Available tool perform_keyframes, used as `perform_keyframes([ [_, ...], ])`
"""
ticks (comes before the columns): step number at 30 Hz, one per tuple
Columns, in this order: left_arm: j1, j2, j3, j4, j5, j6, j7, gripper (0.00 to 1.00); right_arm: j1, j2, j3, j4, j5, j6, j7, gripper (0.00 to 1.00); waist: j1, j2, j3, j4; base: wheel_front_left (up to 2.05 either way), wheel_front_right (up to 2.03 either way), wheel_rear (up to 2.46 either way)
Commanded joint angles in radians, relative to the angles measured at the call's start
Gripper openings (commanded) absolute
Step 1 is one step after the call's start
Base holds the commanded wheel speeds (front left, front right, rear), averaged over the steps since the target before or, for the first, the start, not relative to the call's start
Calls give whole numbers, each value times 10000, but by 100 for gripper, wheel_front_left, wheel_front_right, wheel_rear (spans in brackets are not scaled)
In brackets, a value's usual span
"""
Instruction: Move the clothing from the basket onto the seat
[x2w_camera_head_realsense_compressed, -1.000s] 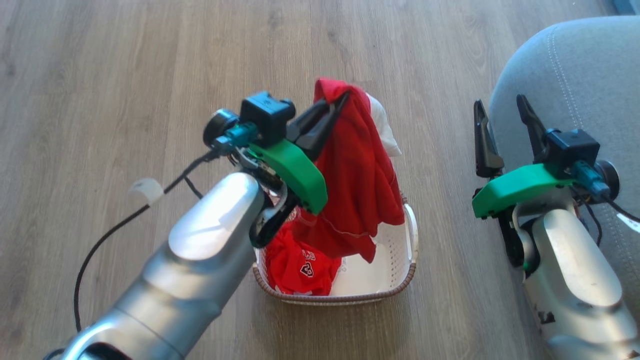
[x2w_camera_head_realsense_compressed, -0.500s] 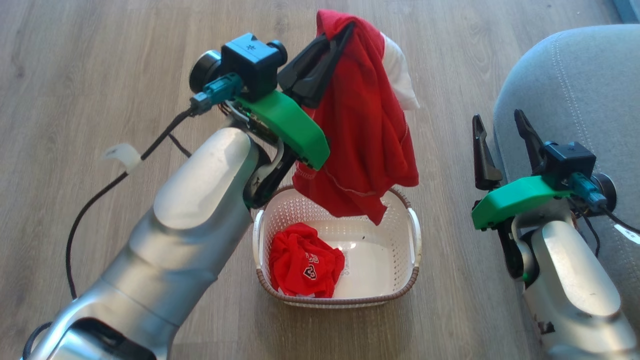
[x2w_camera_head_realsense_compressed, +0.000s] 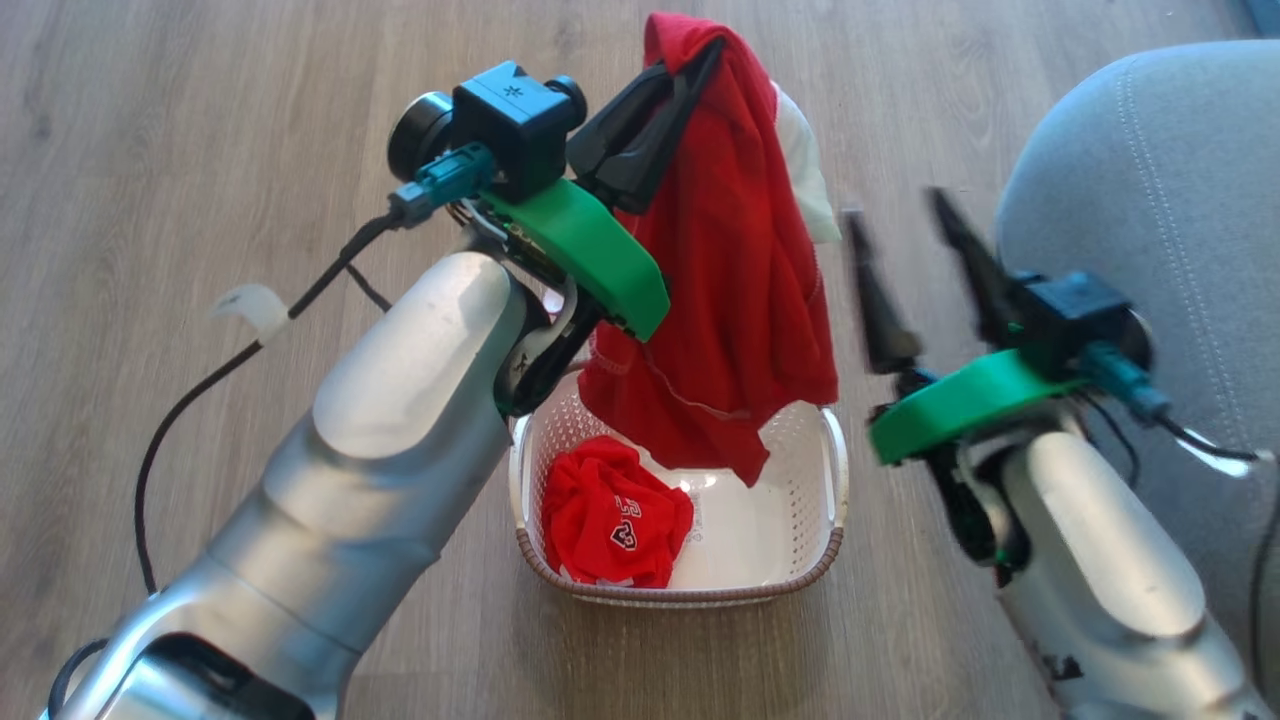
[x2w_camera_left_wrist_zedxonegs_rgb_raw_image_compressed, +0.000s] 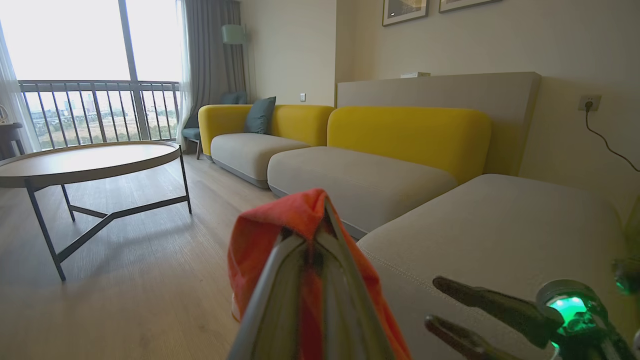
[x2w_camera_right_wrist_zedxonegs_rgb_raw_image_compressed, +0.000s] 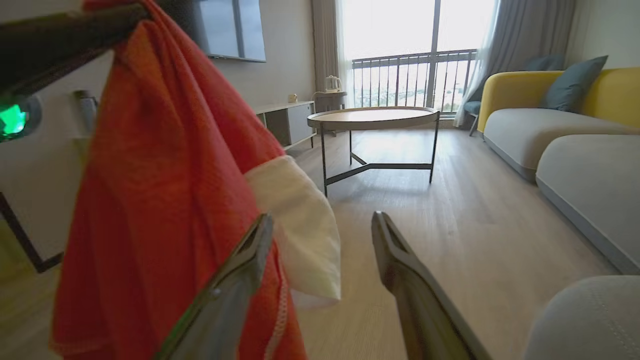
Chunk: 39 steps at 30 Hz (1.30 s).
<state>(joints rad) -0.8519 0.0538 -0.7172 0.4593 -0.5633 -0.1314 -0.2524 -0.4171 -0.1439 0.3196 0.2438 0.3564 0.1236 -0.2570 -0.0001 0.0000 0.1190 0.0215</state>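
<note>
Above the basket (x2w_camera_head_realsense_compressed: 800, 565), your left gripper (x2w_camera_head_realsense_compressed: 708, 52) is clamped tight on a red shirt (x2w_camera_head_realsense_compressed: 740, 280), pinching a fold at the very top between its closed fingers. The shirt hangs straight down from that pinch. A white patch (x2w_camera_head_realsense_compressed: 808, 190) of it shows on the far side. Its lowest corner dangles over the open top of the basket in the head view, though you can't tell from there whether it clears the rim.

A second red garment (x2w_camera_head_realsense_compressed: 615, 510), with a white number print, lies crumpled on the bottom of the basket, toward the robot's left side. The basket stands on the wooden floor (x2w_camera_head_realsense_compressed: 200, 150), and the grey seat (x2w_camera_head_realsense_compressed: 1150, 180) is off to the robot's right, apart from the basket.

Your right gripper (x2w_camera_head_realsense_compressed: 893, 205) is spread wide and holds nothing. It sits between the hanging shirt and the seat, and it looks blurred in the head view. From the right wrist camera, one of its fingers (x2w_camera_right_wrist_zedxonegs_rgb_raw_image_compressed: 250, 260) overlaps the shirt's edge. You can't tell whether it touches the cloth.

From the left wrist camera you see red cloth draped over the closed tips, with the seat cushion just beyond to the right. A round table (x2w_camera_left_wrist_zedxonegs_rgb_raw_image_compressed: 90, 160) stands farther off on the floor.
</note>
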Motion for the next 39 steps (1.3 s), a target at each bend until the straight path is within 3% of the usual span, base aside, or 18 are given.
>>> perform_keyframes([
  [1,-576,140,263,-392,81,8,-93,0,-624,-243,704,-750,246,71,-47,100,1,0,40,48,0,0,0],
  [5,-546,108,120,-427,48,8,-93,0,-1008,-452,1403,-1206,452,71,-47,100,1,0,94,167,0,0,0],
  [11,-513,62,-47,-519,-7,8,-93,0,-1573,-681,2479,-950,537,71,-47,100,1,0,135,364,0,0,0],
  [27,-382,-22,-509,-943,-192,8,-93,0,-2595,-737,4470,2039,1340,71,-47,100,1,0,101,856,0,0,0],
  [34,-268,-30,-737,-934,-300,8,-93,0,-2847,-587,4728,2418,1795,71,-47,100,1,0,55,930,0,0,0],
  [35,-253,-30,-769,-912,-318,8,-93,0,-2853,-581,4735,2400,1814,71,-47,87,1,0,54,932,0,0,0],
  [36,-238,-31,-790,-896,-332,8,-93,0,-2855,-575,4736,2353,1825,71,-47,46,1,0,52,931,0,0,0],
  [37,-221,-31,-807,-878,-345,8,-93,0,-2843,-575,4722,2305,1838,71,-48,14,1,0,52,927,0,0,0],
  [38,-204,-32,-821,-852,-352,8,-93,0,-2825,-583,4713,2264,1846,71,-48,0,1,0,52,918,0,0,0],
  [39,-186,-32,-835,-820,-363,8,-93,0,-2800,-598,4702,2220,1855,71,-48,0,1,0,53,904,0,0,0],
])
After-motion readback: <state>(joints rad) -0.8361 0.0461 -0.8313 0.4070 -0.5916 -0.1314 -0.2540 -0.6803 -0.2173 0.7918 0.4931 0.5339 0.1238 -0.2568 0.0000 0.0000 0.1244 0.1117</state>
